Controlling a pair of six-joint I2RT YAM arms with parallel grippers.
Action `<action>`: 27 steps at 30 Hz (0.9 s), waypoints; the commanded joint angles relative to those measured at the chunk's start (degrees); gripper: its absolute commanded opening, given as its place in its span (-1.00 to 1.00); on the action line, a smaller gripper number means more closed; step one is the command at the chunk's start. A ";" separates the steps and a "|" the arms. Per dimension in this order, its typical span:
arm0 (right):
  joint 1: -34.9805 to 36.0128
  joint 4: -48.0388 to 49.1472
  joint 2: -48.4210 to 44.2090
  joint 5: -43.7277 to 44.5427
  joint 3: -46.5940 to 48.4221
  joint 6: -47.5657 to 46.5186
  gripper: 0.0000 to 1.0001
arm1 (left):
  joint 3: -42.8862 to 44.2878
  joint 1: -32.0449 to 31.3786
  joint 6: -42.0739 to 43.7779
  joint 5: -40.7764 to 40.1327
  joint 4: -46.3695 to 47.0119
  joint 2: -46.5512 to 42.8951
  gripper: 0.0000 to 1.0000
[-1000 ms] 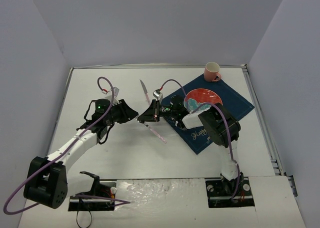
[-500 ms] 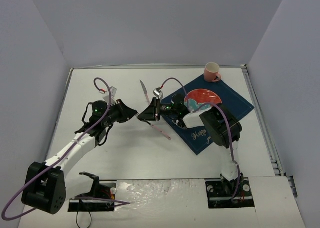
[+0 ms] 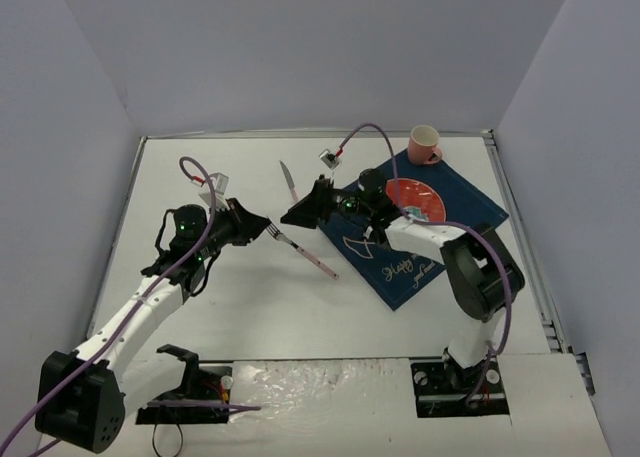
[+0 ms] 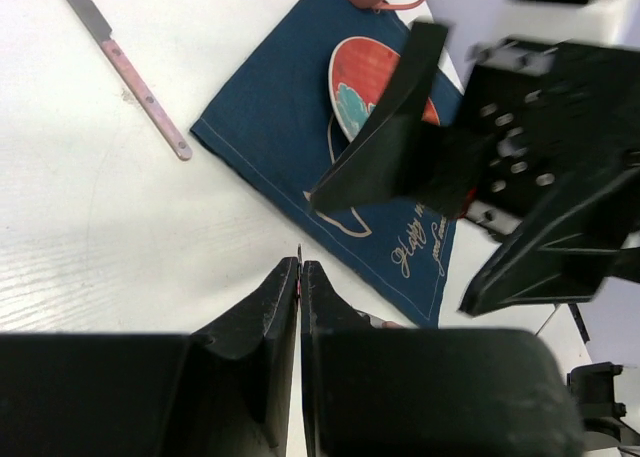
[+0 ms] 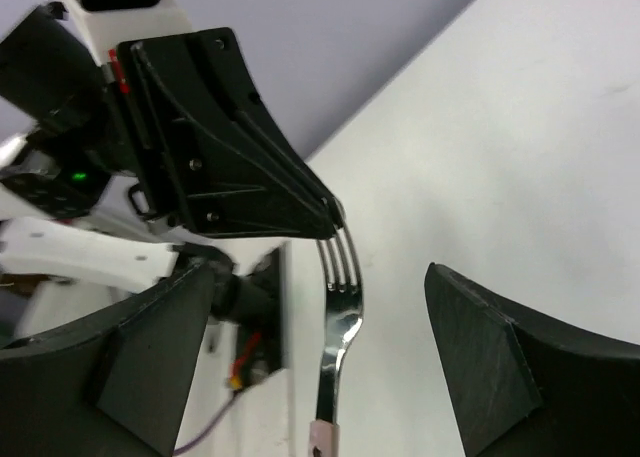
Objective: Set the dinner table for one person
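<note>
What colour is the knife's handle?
The knife handle is pale pink with small rivets, shown best in the left wrist view.

- You are looking down on the dinner table (image 3: 260, 307), a flat white top with a thin metal rim, which is carrying everything here but the fork.
- A knife (image 3: 289, 181) with a pinkish handle is lying flat toward the far edge, its blade pointing away from you.
- A fork (image 3: 305, 252) is held slantwise near the middle, tines to the left; your left gripper has it near the tines, well above the surface.
- A navy cloth (image 3: 400, 267) is lying spread cornerwise on the right half, beside the knife.
</note>
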 commanded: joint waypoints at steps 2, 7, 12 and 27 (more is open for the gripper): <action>-0.26 -33.05 -12.64 11.42 6.15 -36.45 0.71 | 4.06 -0.07 1.29 -0.90 2.03 -1.16 -1.00; 2.81 -50.72 -18.59 27.15 8.28 -52.66 0.68 | 4.77 -0.33 0.71 -2.38 1.96 -1.20 -1.00; 9.13 -59.71 -20.93 40.32 8.53 -57.63 0.53 | 6.59 -1.09 1.62 -4.03 0.41 -1.19 -1.00; 15.54 -63.50 -20.02 44.08 9.41 -57.05 0.14 | 9.09 -2.47 3.02 -4.91 -0.16 1.14 -1.00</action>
